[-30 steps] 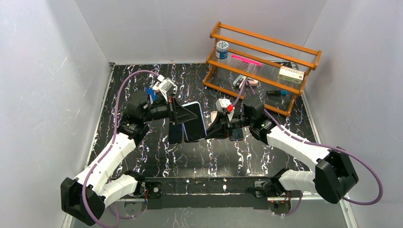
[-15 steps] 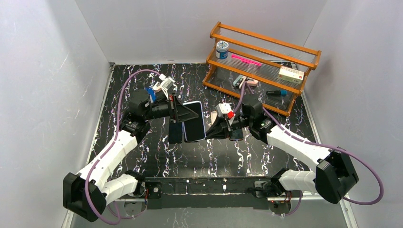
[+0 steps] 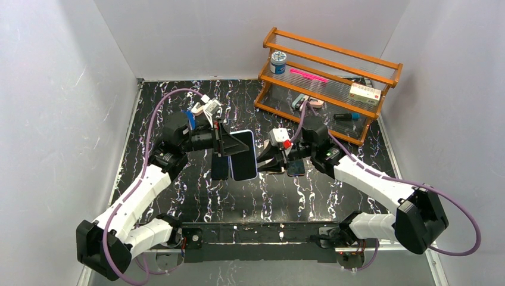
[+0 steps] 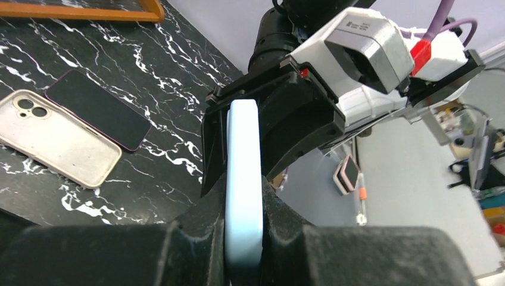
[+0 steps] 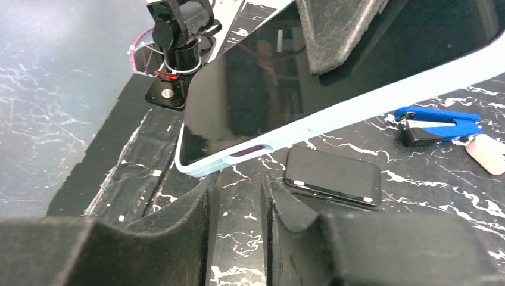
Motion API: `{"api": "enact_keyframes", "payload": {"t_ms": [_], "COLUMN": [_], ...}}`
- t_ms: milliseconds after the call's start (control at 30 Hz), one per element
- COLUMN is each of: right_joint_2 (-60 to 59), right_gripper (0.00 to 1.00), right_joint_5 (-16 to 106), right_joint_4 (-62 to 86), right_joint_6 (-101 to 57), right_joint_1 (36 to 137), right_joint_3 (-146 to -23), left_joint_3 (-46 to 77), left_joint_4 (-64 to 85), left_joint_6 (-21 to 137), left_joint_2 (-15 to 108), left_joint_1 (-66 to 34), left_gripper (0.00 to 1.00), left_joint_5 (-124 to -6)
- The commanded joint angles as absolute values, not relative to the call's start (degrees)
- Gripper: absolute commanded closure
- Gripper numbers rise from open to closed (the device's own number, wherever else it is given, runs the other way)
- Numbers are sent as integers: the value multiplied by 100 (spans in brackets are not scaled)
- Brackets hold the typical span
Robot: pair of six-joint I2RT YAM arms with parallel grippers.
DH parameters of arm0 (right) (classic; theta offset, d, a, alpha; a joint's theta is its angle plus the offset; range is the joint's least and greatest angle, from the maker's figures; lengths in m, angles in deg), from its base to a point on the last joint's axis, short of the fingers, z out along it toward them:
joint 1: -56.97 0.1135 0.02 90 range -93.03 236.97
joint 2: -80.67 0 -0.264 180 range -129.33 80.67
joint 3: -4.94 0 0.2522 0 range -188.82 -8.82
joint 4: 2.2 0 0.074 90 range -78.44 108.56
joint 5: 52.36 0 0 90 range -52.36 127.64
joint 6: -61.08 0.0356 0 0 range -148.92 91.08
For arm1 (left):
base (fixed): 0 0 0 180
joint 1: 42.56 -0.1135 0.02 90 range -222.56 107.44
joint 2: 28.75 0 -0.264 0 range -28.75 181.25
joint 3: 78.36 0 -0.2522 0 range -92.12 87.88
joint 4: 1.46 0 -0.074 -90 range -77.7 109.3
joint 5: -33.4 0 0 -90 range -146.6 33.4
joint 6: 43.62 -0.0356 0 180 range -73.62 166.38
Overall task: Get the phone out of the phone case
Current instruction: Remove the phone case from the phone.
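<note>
A phone in a light blue phone case [image 3: 243, 156] hangs above the table's middle, screen facing the right arm. My left gripper [image 3: 231, 143] is shut on its upper part. In the left wrist view the case's blue edge [image 4: 243, 173] is clamped between the black fingers [image 4: 196, 232]. My right gripper [image 3: 265, 159] sits just right of the phone's lower edge. The right wrist view puts the dark screen [image 5: 262, 83] and blue rim above the right gripper [image 5: 236, 199], which is open with only table showing between its fingers.
A dark phone [image 3: 220, 168] lies on the table under the held one; another dark phone [image 3: 296, 168] lies by the right gripper. A beige case [image 4: 56, 146] lies on the marble. A wooden rack [image 3: 327, 74] with small items stands back right.
The right gripper's fingers have spread apart and come off the phone's right edge. The left gripper still holds the phone, shifted slightly.
</note>
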State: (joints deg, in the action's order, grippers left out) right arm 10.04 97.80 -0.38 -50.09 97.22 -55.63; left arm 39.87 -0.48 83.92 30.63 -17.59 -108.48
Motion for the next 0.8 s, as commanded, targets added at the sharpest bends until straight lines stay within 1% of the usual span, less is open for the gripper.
{"api": "enact_keyframes", "payload": {"t_ms": [0,133,267,467,767], "right_joint_2": [1375,1452,1382,1177,959], "right_gripper": [58,51,49,50,55], "right_joint_5": [10135,10345,10348,10128,9961], "right_joint_4": [-165,40,-104,-463,-585], "right_joint_6": [-4423,-4187,-3797,-3349,-3143], "right_joint_1": [9766,9758,9770,9835,9899], "right_joint_3": [-5536,-5579,-5619,-5627,-5723], "left_joint_3": [3547,3524,3523,3658,3716], "left_joint_4": [462,340,143,-363,-506], "left_joint_6": [7482,7372,7408,7595,7643], "left_joint_2": [2739,2717,2728,2601,2592], "left_joint_1": [-1760,-1760,-1758,-1760,-1760], "left_gripper": [100,100,100,100,100], "left_joint_5": [-10569,-10521,-10562,-10661,-10702]}}
